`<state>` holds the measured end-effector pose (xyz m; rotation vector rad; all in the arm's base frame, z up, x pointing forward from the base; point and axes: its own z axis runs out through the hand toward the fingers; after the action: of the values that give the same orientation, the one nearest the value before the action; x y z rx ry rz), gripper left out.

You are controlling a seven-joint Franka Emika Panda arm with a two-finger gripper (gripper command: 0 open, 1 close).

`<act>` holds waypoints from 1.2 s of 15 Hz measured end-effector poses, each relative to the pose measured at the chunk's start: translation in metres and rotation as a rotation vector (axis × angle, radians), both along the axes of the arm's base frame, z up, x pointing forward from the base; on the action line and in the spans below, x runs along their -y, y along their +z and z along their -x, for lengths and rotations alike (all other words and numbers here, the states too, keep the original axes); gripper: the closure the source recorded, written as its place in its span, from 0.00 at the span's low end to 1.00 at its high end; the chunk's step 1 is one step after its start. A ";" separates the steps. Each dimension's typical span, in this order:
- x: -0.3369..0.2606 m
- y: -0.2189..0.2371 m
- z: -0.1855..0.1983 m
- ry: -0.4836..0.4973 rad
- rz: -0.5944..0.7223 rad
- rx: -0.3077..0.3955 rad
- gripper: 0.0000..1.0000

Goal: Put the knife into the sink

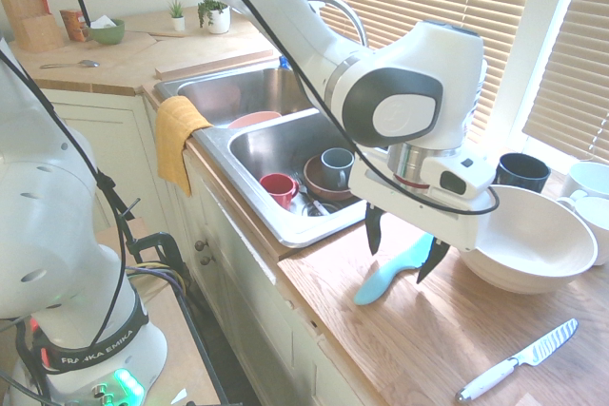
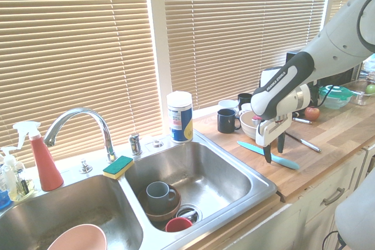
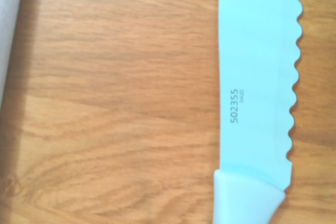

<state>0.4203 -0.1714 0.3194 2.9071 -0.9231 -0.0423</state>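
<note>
1. The turquoise serrated knife (image 1: 383,280) lies flat on the wooden desk (image 1: 324,284), beside the double-basin steel sink (image 2: 202,171), its handle nearer the desk's front edge.
2. The claw (image 1: 404,252) stands above it with its fingers well apart; nothing is gripped. In the first exterior view they straddle the knife.
3. It looks like moulded plastic: probably light, fairly stiff, unlikely to break if dropped, perhaps slippery on its smooth faces.
4. Best hold: across the handle close to where the blade starts, near the balance point. The handle looks thicker there and should give more to squeeze. Pinching the thin blade across its width would risk a twist, and the scalloped edge gives uneven contact.
5. Lying so flat, it calls for a low reach, fingertips almost to the wood.
6. The big white bowl (image 1: 529,240) sits near the blade end and the claw; a sideways swing could knock it. Behind it is a black mug (image 1: 521,172).
7. A white-handled knife (image 1: 519,360) lies apart on the same wood; leave that one.
8. The sink's rim must be cleared. The nearer basin holds a red mug (image 1: 278,190) and a grey mug (image 1: 337,167) in a brown bowl (image 1: 322,183).
</note>
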 end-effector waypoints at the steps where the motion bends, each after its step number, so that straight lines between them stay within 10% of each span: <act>1: -0.001 -0.001 -0.001 -0.008 -0.006 0.018 1.00; 18: -0.007 -0.007 0.000 -0.038 -0.035 0.069 1.00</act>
<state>0.4207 -0.1643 0.3129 2.9405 -0.9977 0.0393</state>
